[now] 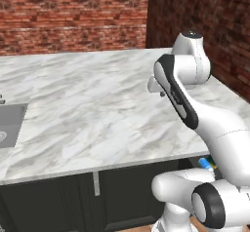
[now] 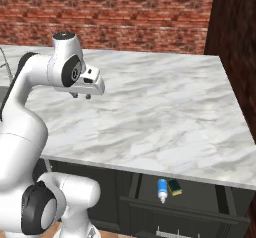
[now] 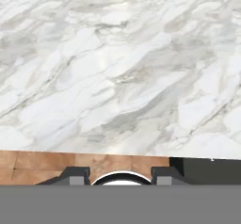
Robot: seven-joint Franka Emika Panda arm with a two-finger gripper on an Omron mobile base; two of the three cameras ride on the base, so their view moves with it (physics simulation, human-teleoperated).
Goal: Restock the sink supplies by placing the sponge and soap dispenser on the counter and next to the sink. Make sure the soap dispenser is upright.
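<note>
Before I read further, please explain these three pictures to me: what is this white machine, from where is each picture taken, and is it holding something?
The white machine is a robot arm on a driving base, in a rendered kitchen. Two pictures come from cameras on the base, behind the arm to its left and to its right. The third comes from a camera on the hand, looking down at the marble counter.

Its gripper hovers above the counter with nothing between its fingers.

The sink sits at the left edge of the left base view. In the right base view, the soap dispenser, a blue bottle, lies on its side beside the sponge in an open drawer below the counter. Neither is on the counter yet.
</note>
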